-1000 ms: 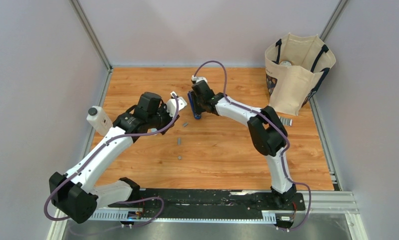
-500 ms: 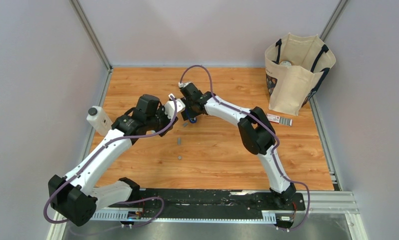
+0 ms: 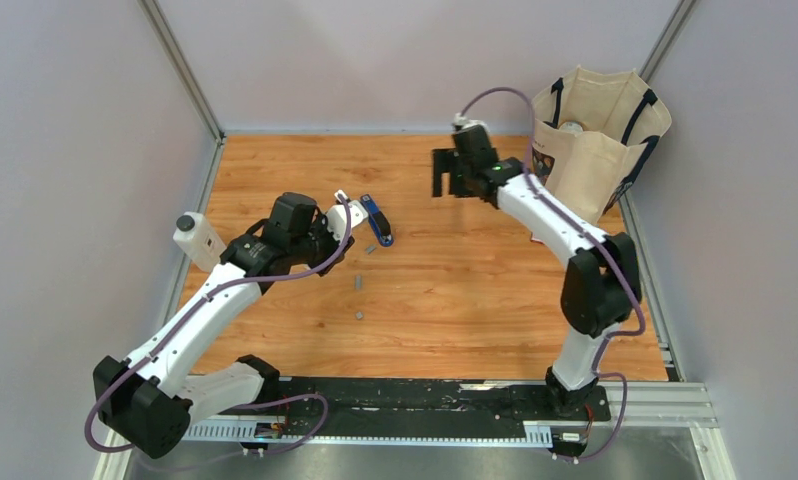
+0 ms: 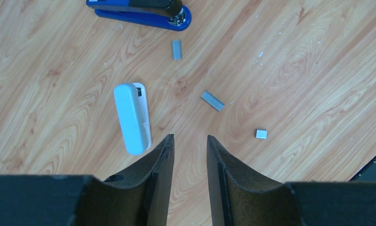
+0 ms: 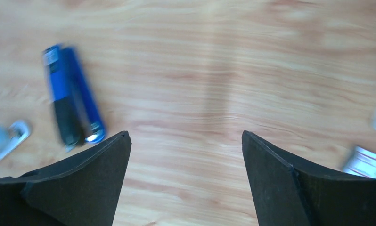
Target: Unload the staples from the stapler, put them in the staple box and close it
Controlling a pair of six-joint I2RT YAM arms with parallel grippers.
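The stapler [image 4: 139,12] lies on the desk [image 4: 294,70], cut off at the left wrist view's top edge and blurred in the right's. Loose staples [image 4: 212,100] lie near it. Left tool [image 4: 190,160] barely parted, empty; right tool [image 5: 186,155] spread wide.

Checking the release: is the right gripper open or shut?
Open: right gripper jaws stand wide apart, nothing between; stapler lies free.

Bright even light; right wrist view motion-blurred.
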